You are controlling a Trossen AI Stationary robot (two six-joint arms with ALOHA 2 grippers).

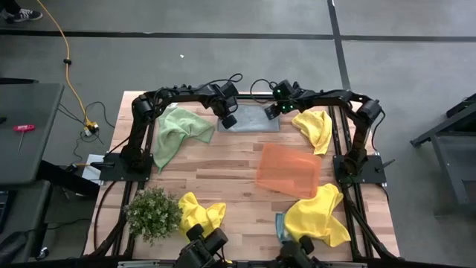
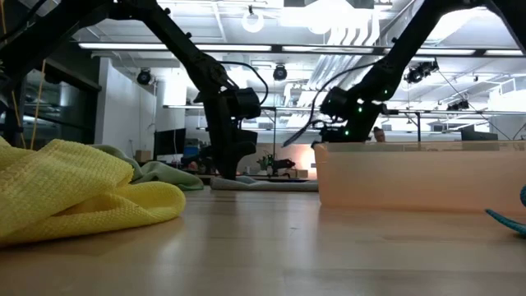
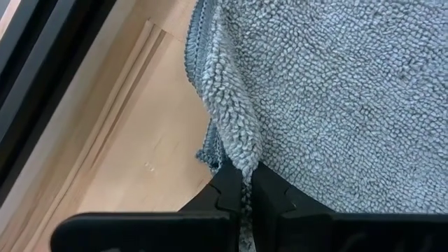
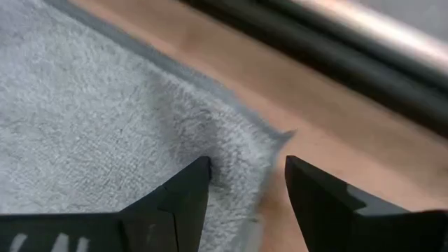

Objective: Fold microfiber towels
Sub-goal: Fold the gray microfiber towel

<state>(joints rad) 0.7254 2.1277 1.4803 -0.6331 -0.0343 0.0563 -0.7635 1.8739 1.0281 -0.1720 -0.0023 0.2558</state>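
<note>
A grey-blue microfiber towel (image 1: 254, 120) lies flat at the table's far edge, between my two grippers. My left gripper (image 1: 228, 119) is shut on a ridge of cloth at the towel's left end (image 3: 241, 150). My right gripper (image 4: 243, 175) stands open over the towel's right far corner (image 4: 269, 138), slanting down. A pale green towel (image 1: 177, 134) lies crumpled at the far left. Yellow towels lie at the far right (image 1: 315, 128), near right (image 1: 320, 216) and near left (image 1: 201, 212). My left gripper pinches a raised fold of the grey-blue towel (image 3: 243, 162) between its two fingers, close to the towel's left edge. The fingers come steeply from above. The fold stands up as a ridge while the towel's remaining part lies flat on the table. My right gripper has one fingertip (image 4: 199, 171) at the towel's surface near the corner; I cannot tell whether it touches.
An orange tray (image 1: 288, 170) sits right of the table's middle. A small potted plant (image 1: 154, 214) stands at the near left. A black frame rail (image 4: 329, 52) runs along the far edge just behind the grey-blue towel. Bare wood lies in the table's middle (image 1: 223, 167).
</note>
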